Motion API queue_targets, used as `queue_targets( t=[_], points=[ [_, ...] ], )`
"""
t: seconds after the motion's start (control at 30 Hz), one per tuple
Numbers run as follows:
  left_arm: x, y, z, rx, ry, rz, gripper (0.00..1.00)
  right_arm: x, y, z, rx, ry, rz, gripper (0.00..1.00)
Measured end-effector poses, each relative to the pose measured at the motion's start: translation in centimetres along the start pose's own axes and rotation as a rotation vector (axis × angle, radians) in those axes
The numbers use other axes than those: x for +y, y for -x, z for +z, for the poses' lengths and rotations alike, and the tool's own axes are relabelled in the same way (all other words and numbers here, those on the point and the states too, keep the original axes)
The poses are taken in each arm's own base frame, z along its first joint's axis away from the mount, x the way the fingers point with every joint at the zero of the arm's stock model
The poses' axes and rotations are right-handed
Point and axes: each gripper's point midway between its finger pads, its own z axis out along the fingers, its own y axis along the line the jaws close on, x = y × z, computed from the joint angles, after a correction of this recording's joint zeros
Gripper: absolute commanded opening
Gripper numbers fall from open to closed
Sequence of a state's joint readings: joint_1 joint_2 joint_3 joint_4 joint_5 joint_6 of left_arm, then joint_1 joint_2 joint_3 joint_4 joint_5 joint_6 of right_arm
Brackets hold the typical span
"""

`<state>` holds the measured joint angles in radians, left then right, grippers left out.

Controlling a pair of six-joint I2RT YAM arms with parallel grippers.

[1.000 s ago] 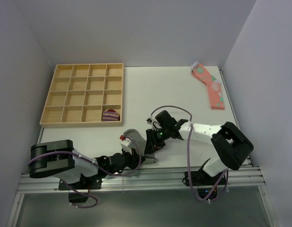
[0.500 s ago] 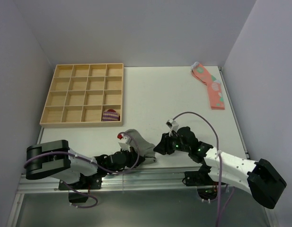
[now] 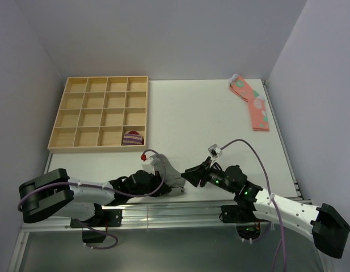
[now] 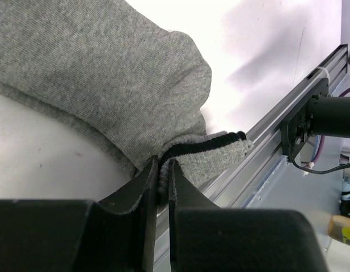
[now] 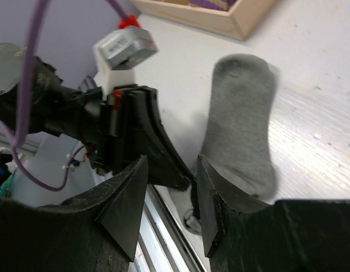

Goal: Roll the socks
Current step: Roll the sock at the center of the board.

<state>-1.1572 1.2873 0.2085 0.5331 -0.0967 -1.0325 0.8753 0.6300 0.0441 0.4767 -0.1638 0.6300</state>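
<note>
White tabletop (image 3: 209, 113) fills a pale-walled booth, and its landmark is a shallow wooden tray divided into square compartments (image 3: 98, 148). A small purple-striped bundle (image 3: 132, 137) sits in the tray's near-right corner compartment. A pair of pink spotted socks (image 3: 251, 102) lies well off to the tray's right, by the far wall.

The grey knitted sock (image 3: 168, 171) lies flat just beyond the tray's near-right corner, toward the arms. Its toe points back at the tray and its dark-striped cuff reaches the aluminium rail (image 3: 180, 207) at the table's edge.

The left gripper (image 4: 163, 170) is clamped on the edge of that cuff, with only a thin fold of fabric between the jaws. The right gripper (image 5: 172, 170) hovers just to the sock's right on the side away from the tray. Its jaws are apart and hold nothing, and the wrist view shows the other arm's fingers in the gap between them.

No roll has been started, so the likely step is getting a second hold at the cuff. The main risk is contact between the arms: the right jaws are lined up with the left fingers, and closing or advancing there could strike them instead of cloth. The pinch is also shallow, so a sideways tug may pull the cuff free. With the sock at the table's brink, a slip could send the cuff over the rail.
</note>
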Motion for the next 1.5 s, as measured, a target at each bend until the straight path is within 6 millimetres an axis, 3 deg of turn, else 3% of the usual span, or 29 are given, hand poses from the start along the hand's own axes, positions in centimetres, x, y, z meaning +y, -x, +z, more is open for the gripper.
queue_targets(
  t=[0.13,0.3,0.73,1.03,1.33,1.5],
  points=[
    [0.1,0.1,0.1,0.044,0.009,-0.018,0.0,0.9,-0.2,0.5,-0.009,0.026,-0.016,0.47],
    [0.2,0.3,0.3,0.094,0.015,-0.037,0.0,0.5,-1.7,1.1,0.032,0.004,-0.032,0.48],
    [0.1,0.6,1.0,0.172,0.031,-0.07,0.0,0.6,-1.9,2.2,0.007,-0.005,-0.046,0.48],
    [0.8,1.3,0.9,0.194,0.064,-0.101,0.0,-0.9,-5.5,2.7,0.101,-0.078,-0.051,0.46],
    [1.3,1.8,0.9,0.213,0.076,-0.1,0.0,-0.3,-5.0,2.6,0.068,-0.082,-0.041,0.46],
    [1.3,1.8,0.9,0.222,0.08,-0.084,0.0,-1.0,-5.9,2.3,0.095,-0.12,-0.04,0.47]
  ],
)
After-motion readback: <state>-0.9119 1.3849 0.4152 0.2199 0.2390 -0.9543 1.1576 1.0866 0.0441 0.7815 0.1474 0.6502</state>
